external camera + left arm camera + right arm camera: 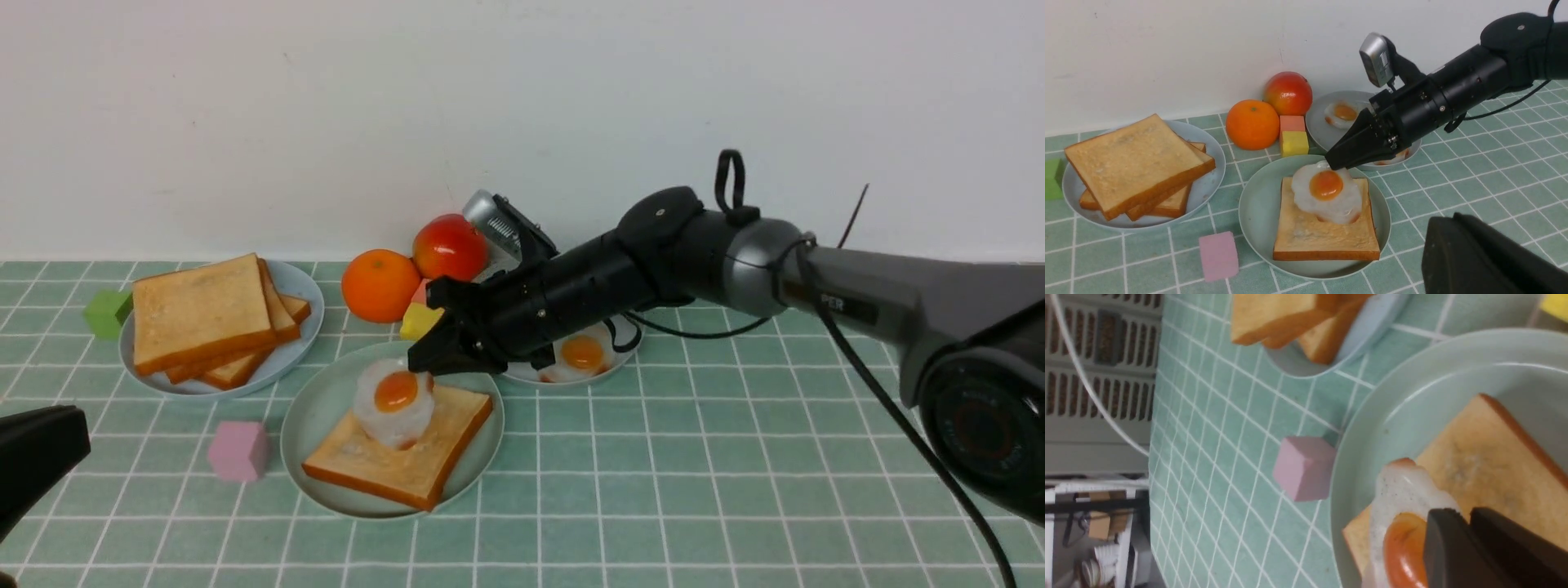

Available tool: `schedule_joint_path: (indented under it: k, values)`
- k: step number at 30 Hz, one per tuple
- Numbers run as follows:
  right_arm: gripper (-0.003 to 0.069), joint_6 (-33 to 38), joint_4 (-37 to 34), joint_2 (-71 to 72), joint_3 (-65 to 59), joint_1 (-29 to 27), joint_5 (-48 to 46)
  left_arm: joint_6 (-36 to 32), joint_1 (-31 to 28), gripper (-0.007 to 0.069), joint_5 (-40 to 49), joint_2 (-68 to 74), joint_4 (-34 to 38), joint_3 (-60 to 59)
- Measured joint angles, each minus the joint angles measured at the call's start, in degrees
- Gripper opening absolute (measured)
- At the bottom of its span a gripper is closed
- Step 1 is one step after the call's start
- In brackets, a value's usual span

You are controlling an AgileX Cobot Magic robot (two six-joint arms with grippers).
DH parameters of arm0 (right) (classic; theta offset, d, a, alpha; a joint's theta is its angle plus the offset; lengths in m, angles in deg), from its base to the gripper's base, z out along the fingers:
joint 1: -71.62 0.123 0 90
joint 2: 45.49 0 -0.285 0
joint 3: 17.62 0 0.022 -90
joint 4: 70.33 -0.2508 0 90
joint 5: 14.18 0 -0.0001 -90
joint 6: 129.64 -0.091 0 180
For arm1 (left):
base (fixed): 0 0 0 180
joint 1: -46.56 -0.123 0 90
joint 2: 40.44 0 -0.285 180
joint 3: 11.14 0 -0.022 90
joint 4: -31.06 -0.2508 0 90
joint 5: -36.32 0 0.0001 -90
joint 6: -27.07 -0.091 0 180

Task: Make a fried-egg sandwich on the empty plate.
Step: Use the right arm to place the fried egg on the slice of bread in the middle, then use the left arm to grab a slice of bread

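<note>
Right gripper (1336, 163): reaching down over the plate (1257, 212), jaws standing a narrow slit apart, tips sitting at the far rim of the egg (1327, 192); whether they are pinching that rim cannot be told, as the fingers (1453, 539) are covering the contact

Egg: lying tilted right under the tips, yolk up, on the toast (1323, 237); part of its white is hiding behind the fingers

Toast: one slice, lying flat on the plate below the gripper, no other slice covering the egg

Left gripper (41, 449): closed, sitting well apart from the right gripper, showing only as a dark shape cut off by the frame edge

Grey plate (1318, 122): lying behind the right gripper, largely hidden by it; one spare egg (1341, 113) showing clearly

Pink cube (1218, 255): sitting just beside the plate, well apart from the tips
</note>
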Motion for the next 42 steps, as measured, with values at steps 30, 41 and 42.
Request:
schedule_joint_path:
  k: [30, 41, 42]
  values:
    - [0.0003, -18.62, 51.47, 52.24, -14.9, -1.7, -20.78, -1.04, -0.95, -0.0013, 1.19, 35.44, 1.3, 11.32]
    - [0.0008, -20.78, 54.62, 76.15, -39.63, -1.71, -11.31, -31.87, -28.4, -0.0013, 5.37, 61.47, 16.75, 32.38]
    - [0.001, -20.67, 54.86, 77.65, -40.75, -1.71, -11.38, -38.04, -31.56, -0.0013, 5.69, 64.76, 19.43, 34.9]
